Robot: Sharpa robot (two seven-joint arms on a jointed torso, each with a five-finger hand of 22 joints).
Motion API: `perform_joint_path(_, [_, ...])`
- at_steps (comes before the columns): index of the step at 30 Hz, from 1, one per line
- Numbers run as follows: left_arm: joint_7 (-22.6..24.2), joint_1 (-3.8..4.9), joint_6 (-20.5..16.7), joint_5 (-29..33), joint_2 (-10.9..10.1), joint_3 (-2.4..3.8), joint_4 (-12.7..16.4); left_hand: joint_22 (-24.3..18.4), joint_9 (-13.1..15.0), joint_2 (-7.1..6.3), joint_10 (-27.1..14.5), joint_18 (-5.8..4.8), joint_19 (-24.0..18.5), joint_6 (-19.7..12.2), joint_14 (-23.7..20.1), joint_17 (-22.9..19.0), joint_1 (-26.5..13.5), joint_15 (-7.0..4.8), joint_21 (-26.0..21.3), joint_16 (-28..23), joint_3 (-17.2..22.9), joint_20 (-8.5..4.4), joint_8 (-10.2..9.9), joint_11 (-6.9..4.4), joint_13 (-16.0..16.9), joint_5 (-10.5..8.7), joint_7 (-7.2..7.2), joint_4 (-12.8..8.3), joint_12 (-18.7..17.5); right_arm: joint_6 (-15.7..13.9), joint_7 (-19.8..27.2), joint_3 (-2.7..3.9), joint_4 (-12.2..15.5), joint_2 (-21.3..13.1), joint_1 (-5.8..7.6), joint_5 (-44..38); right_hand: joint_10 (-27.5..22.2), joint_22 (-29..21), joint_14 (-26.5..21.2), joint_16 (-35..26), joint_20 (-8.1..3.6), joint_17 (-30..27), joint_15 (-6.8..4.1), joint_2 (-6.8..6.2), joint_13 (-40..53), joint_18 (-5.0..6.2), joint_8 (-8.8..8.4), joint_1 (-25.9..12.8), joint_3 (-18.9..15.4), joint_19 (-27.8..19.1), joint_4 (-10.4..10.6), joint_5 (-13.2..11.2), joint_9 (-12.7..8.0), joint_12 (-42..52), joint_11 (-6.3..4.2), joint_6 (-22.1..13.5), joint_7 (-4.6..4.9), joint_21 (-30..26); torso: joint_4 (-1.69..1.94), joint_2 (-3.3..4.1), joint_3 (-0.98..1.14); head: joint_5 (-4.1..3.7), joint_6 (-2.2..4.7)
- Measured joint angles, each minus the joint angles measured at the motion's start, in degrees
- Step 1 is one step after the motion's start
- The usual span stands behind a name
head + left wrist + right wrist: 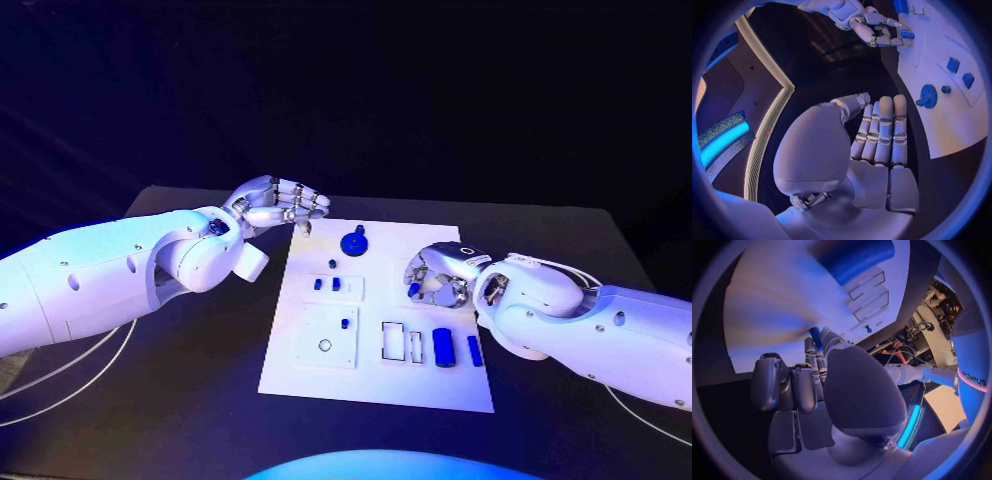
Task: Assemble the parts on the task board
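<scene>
I am working in what looks like a robotics lab or demo booth: a black table (577,230) against a dark backdrop, glowing light strips (723,142) along a curved wall, and exposed cabling and equipment (932,330) behind.

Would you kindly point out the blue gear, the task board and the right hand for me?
blue gear (355,241): head view, on its round face.
task board (378,385): head view, on bare white plate near its front edge.
right hand (437,277): head view, on the middle of the hand.
</scene>
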Motion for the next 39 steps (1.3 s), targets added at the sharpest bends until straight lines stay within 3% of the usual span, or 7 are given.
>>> perform_joint_path(9, [0.0, 0.00, 0.1, 0.0, 0.0, 0.00, 0.0, 0.0, 0.0, 0.00, 0.0, 0.00, 0.0, 0.0, 0.0, 0.0, 0.0, 0.00, 0.0, 0.0, 0.0, 0.00, 0.0, 0.00, 0.0, 0.00, 0.00, 0.0, 0.0, -0.7, -0.1, 0.00, -0.1, 0.1, -0.09, 0.3, 3.0, 0.0, 0.0, 0.2, -0.21, 0.2, -0.44, -0.64, -0.7, 0.01, 0.02, -1.2, 5.1, 0.2, -0.3, -0.8, -0.1, -0.3, -0.41, 1.4, -0.35, 1.5, -0.03, -0.01, 0.04, 0.00, -0.05])
perform_joint_path(12, [-0.1, 0.00, 0.1, 0.0, 0.0, 0.00, 0.0, 0.0, 0.0, 0.00, 0.0, 0.00, 0.0, 0.0, 0.0, 0.0, 0.0, 0.00, 0.0, 0.0, 0.0, 0.00, 0.0, 0.00, 0.0, 0.00, 0.00, 0.0, 0.0, -1.1, -0.2, 0.00, -0.2, 0.1, -0.10, 0.3, 4.7, 0.0, 0.0, 0.2, -0.21, 0.5, -0.85, -0.51, -1.1, 0.01, 0.71, -1.3, 8.4, 0.2, -0.8, -3.1, 0.2, -0.7, -0.66, 2.9, -0.59, 2.4, -0.03, -0.01, 0.03, -0.03, -0.12])
perform_joint_path(18, [-0.1, 0.00, 0.2, 0.0, 0.0, 0.00, 0.0, 0.0, 0.0, 0.00, 0.0, 0.00, 0.0, 0.0, 0.0, 0.0, 0.0, 0.00, 0.0, 0.0, 0.0, 0.00, 0.0, 0.00, 0.0, 0.00, 0.00, 0.0, 0.0, -1.6, -0.6, 0.00, -0.2, 0.2, -0.13, 0.2, 5.8, 0.0, 0.0, 0.5, -0.83, 0.7, -1.27, -0.27, -1.3, 0.00, 1.82, -1.9, 13.7, 0.4, -3.1, -3.6, 1.1, -1.8, -0.10, 4.2, -1.33, 3.2, -0.03, -0.01, 0.03, -0.03, -0.19])
perform_joint_path(24, [-0.1, 0.00, 0.4, 0.0, 0.0, 0.00, 0.0, 0.0, 0.0, 0.00, 0.0, 0.00, 0.0, 0.0, 0.0, 0.0, 0.0, 0.00, 0.0, 0.0, 0.0, 0.00, 0.0, 0.00, 0.0, 0.00, 0.00, 0.0, 0.0, -1.7, -0.8, -0.01, -0.1, 0.2, -0.18, 0.0, 7.1, 0.0, 0.0, 0.7, -1.25, 0.9, -1.67, -0.48, -1.3, 0.00, 3.72, -3.5, 18.1, 0.4, -7.4, -3.9, 2.3, -3.0, 1.15, 5.0, -1.44, 4.0, -0.01, -0.02, 0.02, -0.06, -0.23])
perform_joint_path(34, [-0.1, 0.00, 0.4, 0.0, 0.1, 0.00, -0.1, 0.0, 0.0, 0.30, 0.0, 0.00, -0.2, -0.2, 0.0, 0.0, -0.3, 0.00, 0.0, 0.0, 0.0, 0.21, 0.0, 0.00, 0.0, 0.00, 0.21, 0.0, 0.3, -2.7, -1.0, 0.04, 1.8, -1.0, -0.09, -0.1, 7.5, 0.0, -0.2, 0.7, -1.45, 1.1, -1.87, -0.65, -0.6, 0.00, 4.82, -5.3, 19.8, 0.2, -9.4, -4.1, 2.4, -3.4, 1.53, 5.1, -1.62, 4.8, -0.03, -0.07, -0.02, -0.07, -0.24])
perform_joint_path(39, [-0.2, 0.00, 0.4, 0.0, 0.3, 0.00, -0.2, 0.0, 0.0, 0.30, 0.0, 0.00, -0.2, -0.2, 0.0, 0.0, -0.3, 0.00, 0.0, 0.0, 0.0, 0.21, 0.0, 0.00, 0.0, 0.00, 0.20, 0.0, 0.3, -3.3, -1.0, 0.18, 4.8, -2.2, 0.51, 0.1, 7.5, 0.0, -0.2, 0.7, -1.45, 1.2, -1.87, -0.66, -0.6, 0.00, 4.93, -5.6, 20.1, 0.2, -9.7, -4.1, 2.4, -3.7, 1.53, 5.1, -1.66, 4.8, -0.07, -0.10, -0.02, -0.07, -0.14])
